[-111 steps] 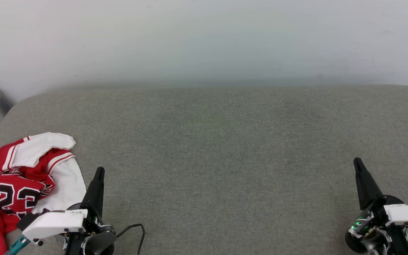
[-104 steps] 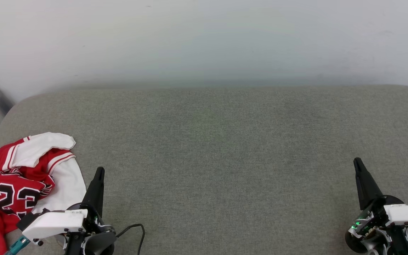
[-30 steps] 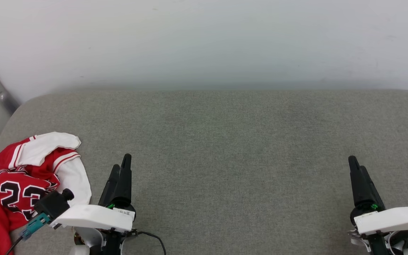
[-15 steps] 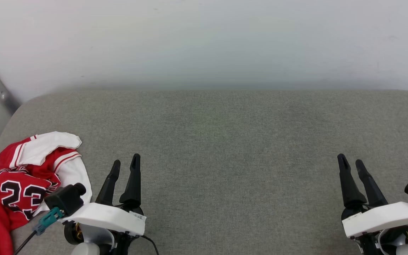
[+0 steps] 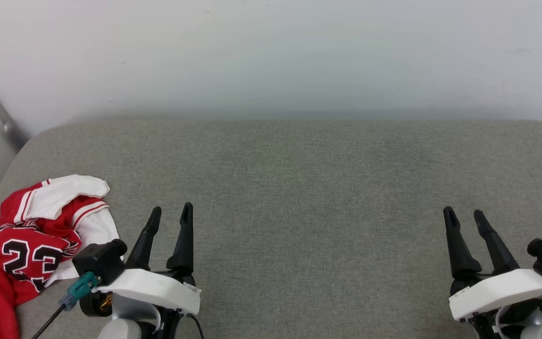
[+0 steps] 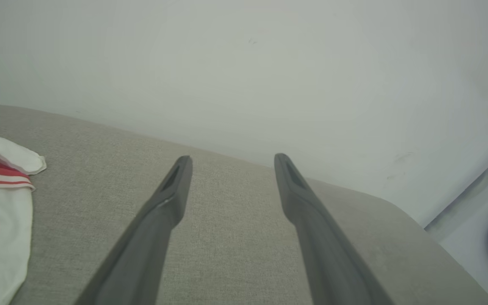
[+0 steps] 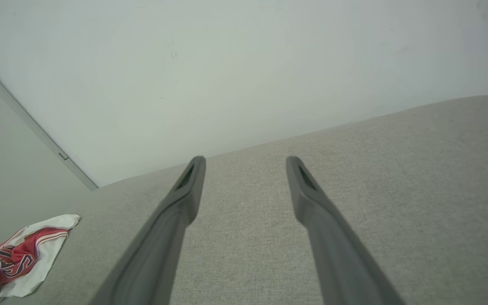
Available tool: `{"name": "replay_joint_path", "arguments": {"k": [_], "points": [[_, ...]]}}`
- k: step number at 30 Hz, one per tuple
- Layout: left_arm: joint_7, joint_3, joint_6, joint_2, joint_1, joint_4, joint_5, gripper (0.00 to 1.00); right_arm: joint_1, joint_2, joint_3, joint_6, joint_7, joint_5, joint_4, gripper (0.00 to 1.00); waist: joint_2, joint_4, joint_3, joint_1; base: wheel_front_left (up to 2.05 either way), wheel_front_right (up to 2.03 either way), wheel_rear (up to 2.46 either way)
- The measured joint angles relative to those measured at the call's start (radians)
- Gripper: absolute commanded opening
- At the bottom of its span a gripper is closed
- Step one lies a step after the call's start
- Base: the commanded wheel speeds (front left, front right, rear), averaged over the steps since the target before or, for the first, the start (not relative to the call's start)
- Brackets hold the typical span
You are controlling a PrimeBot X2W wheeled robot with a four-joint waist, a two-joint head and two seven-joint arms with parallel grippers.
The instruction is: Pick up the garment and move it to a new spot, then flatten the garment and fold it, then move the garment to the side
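One shirt (image 5: 17, 245), near left on cushion (image 5: 299, 188). Left gripper (image 5: 172, 207) beside it, right gripper (image 5: 463, 211) well apart; both jaws spread.

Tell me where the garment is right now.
Head view: the garment lies crumpled at the grey cushion's near-left corner, just left of the open left hand.

Coarse woven cloth covers the bench (image 5: 299, 188); the jersey (image 5: 17, 254) is smooth fabric; left hand (image 5: 172, 207) and right hand (image 5: 463, 211) are matt plastic.
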State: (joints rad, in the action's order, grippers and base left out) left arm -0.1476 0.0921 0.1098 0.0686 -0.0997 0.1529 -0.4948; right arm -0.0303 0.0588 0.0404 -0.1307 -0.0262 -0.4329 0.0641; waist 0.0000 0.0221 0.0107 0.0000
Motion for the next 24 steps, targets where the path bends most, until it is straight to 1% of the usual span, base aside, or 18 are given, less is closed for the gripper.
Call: {"name": "replay_joint_path", "arguments": {"k": [10, 24], "points": [[-0.025, 0.015, -0.005, 0.007, -0.008, 0.002, 0.097, 1.00, 0.009, -0.001, 0.000, 0.000, -0.001, 0.111, -0.017, 1.00, 0.0000, 0.002, 0.002, 0.0000, 0.00, 0.00, 0.00], [-0.058, 0.026, -0.009, 0.005, -0.016, 0.042, 0.217, 1.00, 0.019, -0.004, 0.014, 0.000, 0.000, 0.255, -0.035, 1.00, 0.0000, 0.006, 0.004, 0.0001, 0.00, 0.00, 0.00]]}}
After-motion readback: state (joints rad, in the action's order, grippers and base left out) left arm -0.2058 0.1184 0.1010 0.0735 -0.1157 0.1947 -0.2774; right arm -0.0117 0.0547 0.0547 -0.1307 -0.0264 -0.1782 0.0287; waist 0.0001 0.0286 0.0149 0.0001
